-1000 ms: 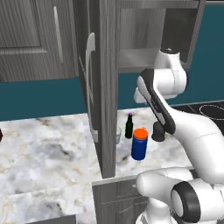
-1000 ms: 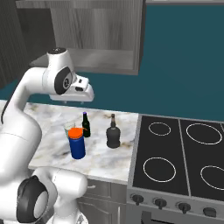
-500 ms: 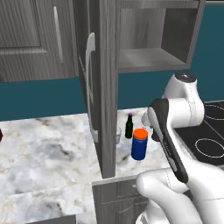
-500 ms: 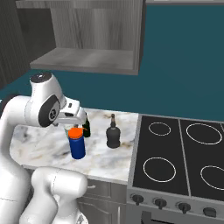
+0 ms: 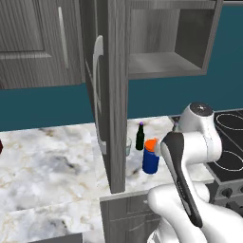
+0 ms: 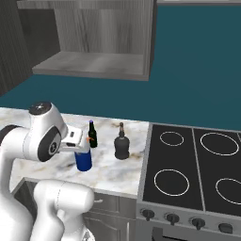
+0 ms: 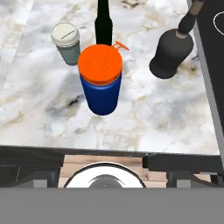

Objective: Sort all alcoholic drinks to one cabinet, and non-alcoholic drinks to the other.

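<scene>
On a marble-patterned bench [image 7: 166, 113], a blue cylindrical bottle with an orange cap [image 7: 101, 80] stands nearest the camera, the slim dark green bottle [image 7: 103, 22] just behind it and a pale lidded cup [image 7: 66, 43] to its left. A squat blackish long-necked bottle [image 7: 171, 51] stands apart beside the black stovetop [image 6: 197, 174]. An open grey cabinet door [image 5: 111, 95] juts over the bench. The tool's opening cannot be told; it holds nothing.
</scene>
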